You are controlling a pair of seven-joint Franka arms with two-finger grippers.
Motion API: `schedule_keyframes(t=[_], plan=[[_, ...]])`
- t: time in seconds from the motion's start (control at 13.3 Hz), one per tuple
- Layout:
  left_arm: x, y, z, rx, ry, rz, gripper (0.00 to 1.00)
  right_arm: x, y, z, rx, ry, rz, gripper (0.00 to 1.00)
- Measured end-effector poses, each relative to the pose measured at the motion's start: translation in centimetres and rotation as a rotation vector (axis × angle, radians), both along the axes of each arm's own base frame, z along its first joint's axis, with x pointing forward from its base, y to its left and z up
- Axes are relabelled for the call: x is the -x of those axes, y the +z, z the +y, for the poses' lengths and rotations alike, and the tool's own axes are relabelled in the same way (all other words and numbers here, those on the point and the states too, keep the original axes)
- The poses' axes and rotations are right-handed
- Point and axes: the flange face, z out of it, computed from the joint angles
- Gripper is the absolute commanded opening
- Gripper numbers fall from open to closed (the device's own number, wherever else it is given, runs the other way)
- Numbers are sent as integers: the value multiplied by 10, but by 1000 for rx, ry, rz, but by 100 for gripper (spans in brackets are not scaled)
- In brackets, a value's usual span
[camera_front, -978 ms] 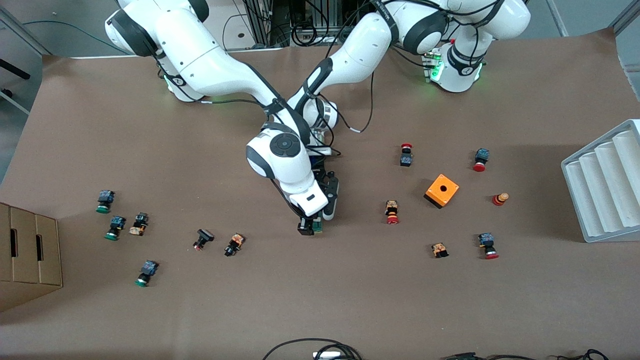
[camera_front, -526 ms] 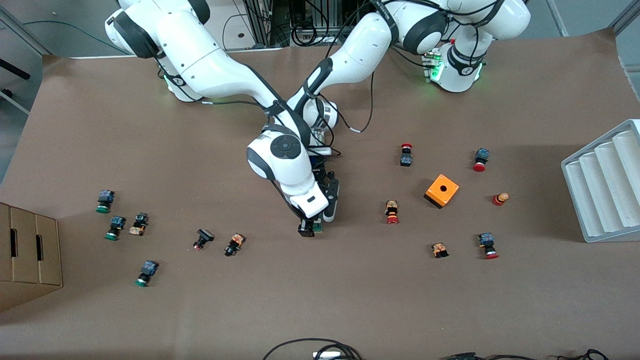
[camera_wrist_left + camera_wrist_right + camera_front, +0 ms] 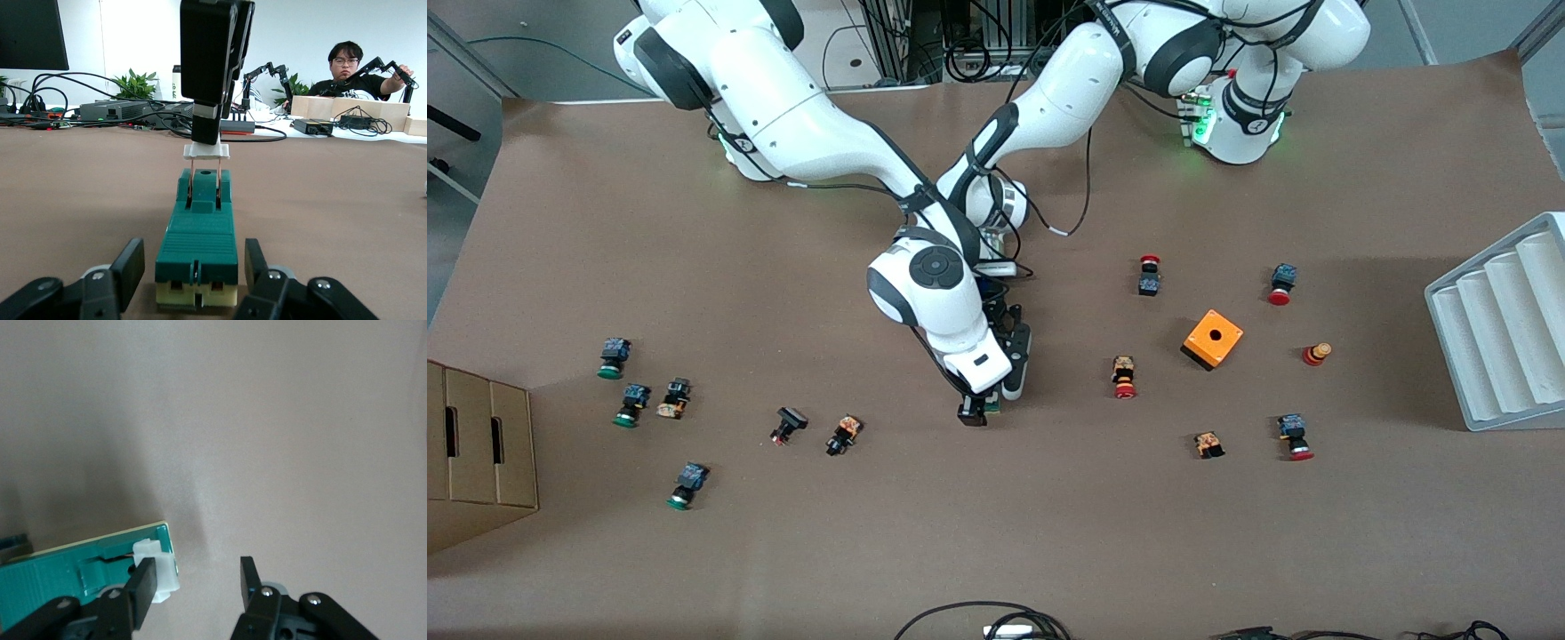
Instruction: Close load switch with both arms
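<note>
The load switch [image 3: 993,405] is a narrow green block lying mid-table. In the left wrist view the load switch [image 3: 199,233] lies lengthwise between my left gripper's [image 3: 193,261] open fingers [image 3: 128,261], with a gap on each side. Its white sliding piece [image 3: 207,151] sticks out on two thin rods at the other end. My right gripper [image 3: 972,411] stands at that end, open. In the right wrist view my right gripper [image 3: 197,587] has one finger [image 3: 143,587] against the white piece [image 3: 157,579], and bare table lies between its fingers. My left gripper [image 3: 1007,389] sits low at the switch.
An orange box with a hole [image 3: 1213,339] and several small red- and green-capped buttons [image 3: 1124,377] lie scattered on the brown table. A white ridged rack [image 3: 1503,329] stands at the left arm's end, and a cardboard box [image 3: 476,444] at the right arm's end.
My right arm has shifted slightly, and its gripper has edged a little toward the front camera at the switch's end. The left arm has stayed still.
</note>
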Motion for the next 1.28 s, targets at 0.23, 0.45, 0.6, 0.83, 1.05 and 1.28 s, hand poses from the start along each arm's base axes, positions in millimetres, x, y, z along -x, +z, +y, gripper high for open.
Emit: schedule_keyframes(t=[0.23, 0.45, 0.6, 0.83, 1.05, 1.28], plan=[[0, 0, 0, 0, 0, 0, 69, -2, -1, -1, -1, -2, -1, 59], [0, 0, 0, 0, 0, 0, 69, -5, -2, -2, -2, -6, -3, 59], [0, 0, 0, 0, 0, 0, 70, -6, -2, -1, -3, -6, -3, 59], [0, 0, 0, 0, 0, 0, 70, -7, -5, -1, -2, -7, -3, 58], [0, 0, 0, 0, 0, 0, 70, -7, -5, -1, -2, -7, -3, 58], [0, 0, 0, 0, 0, 0, 70, -7, -6, -1, -2, -7, -3, 58]])
